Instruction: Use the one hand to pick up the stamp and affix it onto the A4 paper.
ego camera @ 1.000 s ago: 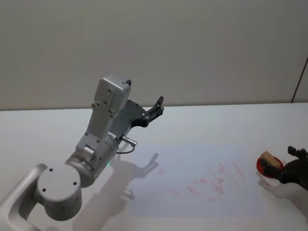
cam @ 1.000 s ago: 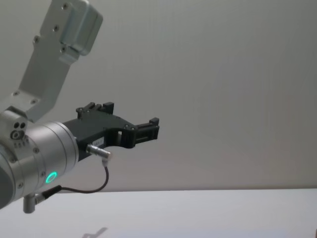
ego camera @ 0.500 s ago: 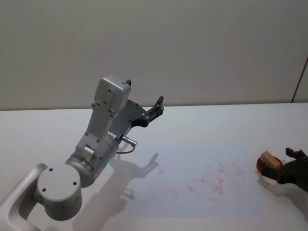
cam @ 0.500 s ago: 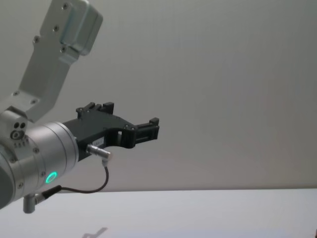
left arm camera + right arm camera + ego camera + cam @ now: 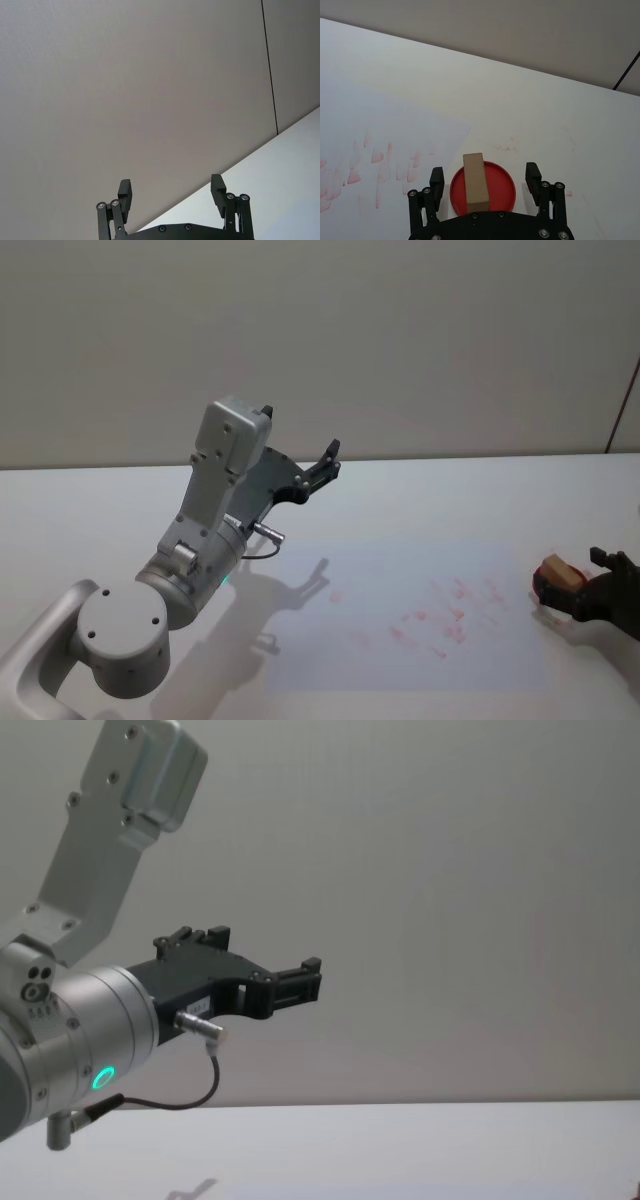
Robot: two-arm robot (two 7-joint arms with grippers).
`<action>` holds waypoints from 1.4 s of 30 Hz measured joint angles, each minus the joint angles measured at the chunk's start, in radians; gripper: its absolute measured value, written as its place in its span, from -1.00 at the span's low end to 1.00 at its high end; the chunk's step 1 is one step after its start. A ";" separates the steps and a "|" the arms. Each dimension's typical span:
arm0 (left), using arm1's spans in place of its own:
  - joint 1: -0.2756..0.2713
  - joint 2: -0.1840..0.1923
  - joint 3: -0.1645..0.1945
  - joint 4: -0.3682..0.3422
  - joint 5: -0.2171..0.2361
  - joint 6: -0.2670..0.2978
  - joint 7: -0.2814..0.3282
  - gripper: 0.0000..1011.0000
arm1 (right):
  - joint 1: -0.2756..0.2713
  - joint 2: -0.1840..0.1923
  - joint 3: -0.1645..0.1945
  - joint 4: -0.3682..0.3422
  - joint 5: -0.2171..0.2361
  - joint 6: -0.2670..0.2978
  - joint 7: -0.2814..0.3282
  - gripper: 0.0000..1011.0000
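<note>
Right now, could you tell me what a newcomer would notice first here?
The silver left arm, raised on the left, its open left gripper aimed at the wall. At the right edge, the open right gripper straddles the wooden stamp on a round red pad, beside the A4 paper smeared with red prints.

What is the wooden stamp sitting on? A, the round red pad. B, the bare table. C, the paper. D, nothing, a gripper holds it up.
A: the stamp stands on the round red pad, with the right gripper open on either side of it.
</note>
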 joint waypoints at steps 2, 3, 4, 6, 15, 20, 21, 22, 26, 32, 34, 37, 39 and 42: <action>0.000 0.000 0.000 0.000 0.000 0.000 0.000 0.98 | 0.002 -0.001 -0.001 0.001 -0.003 0.001 0.000 0.97; 0.000 0.000 0.000 0.000 0.000 0.000 0.000 0.98 | 0.003 -0.001 -0.001 0.003 -0.006 0.003 0.000 0.93; 0.000 0.000 0.000 0.000 0.000 0.000 0.000 0.98 | 0.004 -0.001 -0.002 0.004 -0.008 0.004 0.000 0.90; 0.000 0.000 0.000 0.000 0.000 0.000 0.000 0.98 | 0.006 -0.003 -0.003 0.006 -0.012 0.006 0.000 0.82; 0.000 0.000 0.000 0.000 0.000 0.000 0.000 0.98 | 0.013 -0.006 -0.005 0.011 -0.020 0.015 -0.004 0.34; 0.000 0.000 0.000 0.000 0.000 0.000 0.000 0.98 | 0.016 -0.007 -0.006 0.012 -0.021 0.022 -0.004 0.00; 0.000 0.000 0.000 0.000 0.000 0.000 0.000 0.98 | 0.016 -0.007 -0.006 0.012 -0.021 0.023 -0.004 -0.05; 0.000 0.000 0.000 0.000 0.000 0.000 0.000 0.98 | 0.016 -0.007 -0.006 0.012 -0.021 0.025 -0.003 -0.12; 0.000 0.000 0.000 0.000 0.000 0.000 0.000 0.98 | 0.016 -0.007 -0.006 0.012 -0.018 0.028 0.001 -0.37; 0.000 0.000 0.000 0.000 0.000 0.000 0.000 0.98 | 0.018 -0.007 -0.005 0.012 -0.012 0.030 0.007 -0.56; 0.000 0.000 0.000 0.000 0.000 0.000 0.000 0.98 | 0.019 -0.008 -0.006 0.011 -0.009 0.030 0.009 -0.56; 0.000 0.000 0.000 0.000 0.000 0.000 0.000 0.98 | 0.021 -0.011 -0.007 0.009 -0.004 0.029 0.011 -0.56; 0.000 0.000 0.000 0.000 0.000 0.000 0.000 0.98 | 0.023 -0.013 -0.008 0.006 0.002 0.025 0.013 -0.56; 0.000 0.000 0.000 0.000 0.000 0.000 0.000 0.98 | 0.027 -0.019 -0.010 0.003 0.012 0.016 0.015 -0.56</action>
